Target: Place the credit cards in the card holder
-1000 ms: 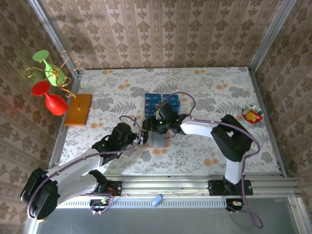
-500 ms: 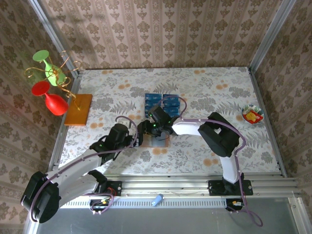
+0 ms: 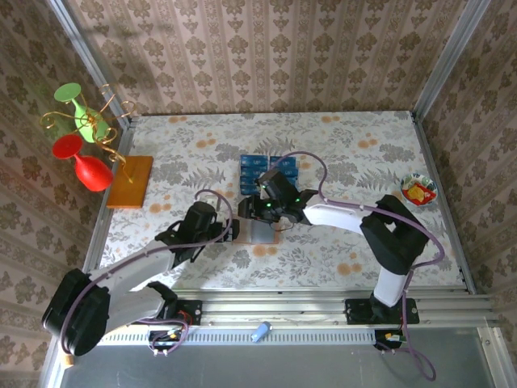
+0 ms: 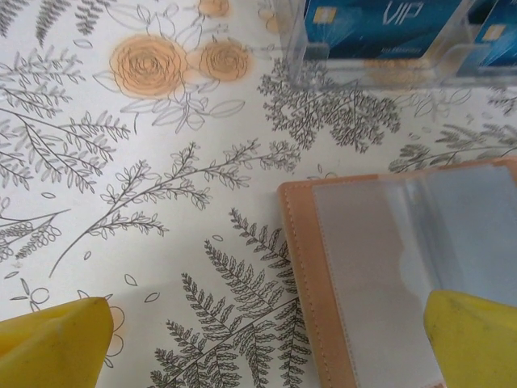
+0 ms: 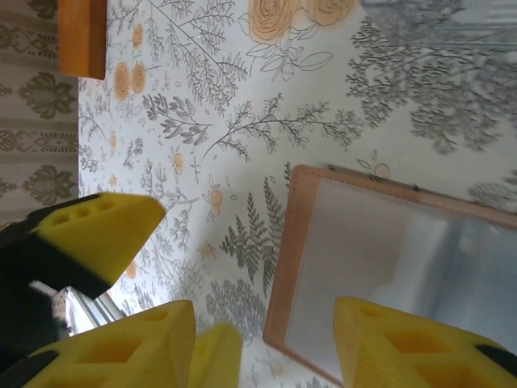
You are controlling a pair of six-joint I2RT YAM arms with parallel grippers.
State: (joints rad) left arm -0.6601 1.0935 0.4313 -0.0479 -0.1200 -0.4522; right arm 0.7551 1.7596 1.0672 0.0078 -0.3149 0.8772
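The card holder (image 3: 263, 234) lies open on the flowered table, tan rim around greyish pockets (image 4: 380, 267). Behind it, blue credit cards (image 3: 269, 170) stand in a clear tray (image 4: 380, 69); one card reads "VIP" (image 4: 388, 16). My left gripper (image 3: 233, 231) is open at the holder's left edge (image 4: 271, 356): one yellow fingertip (image 4: 52, 343) is over the table, the other (image 4: 477, 339) over the grey pocket. My right gripper (image 3: 253, 210) hovers over the holder's far left corner (image 5: 279, 356), open, nothing between its fingers. The holder (image 5: 380, 267) lies under it.
An orange-brown board (image 3: 131, 181) lies at the left edge below a wire rack with red and green glasses (image 3: 81, 137). A small bowl (image 3: 418, 191) sits far right. The left gripper's yellow fingers (image 5: 97, 230) show close beside the right gripper.
The right arm swung left over the holder, then back right, and its jaws narrowed slightly. The left gripper stayed wide open by the holder's left edge.
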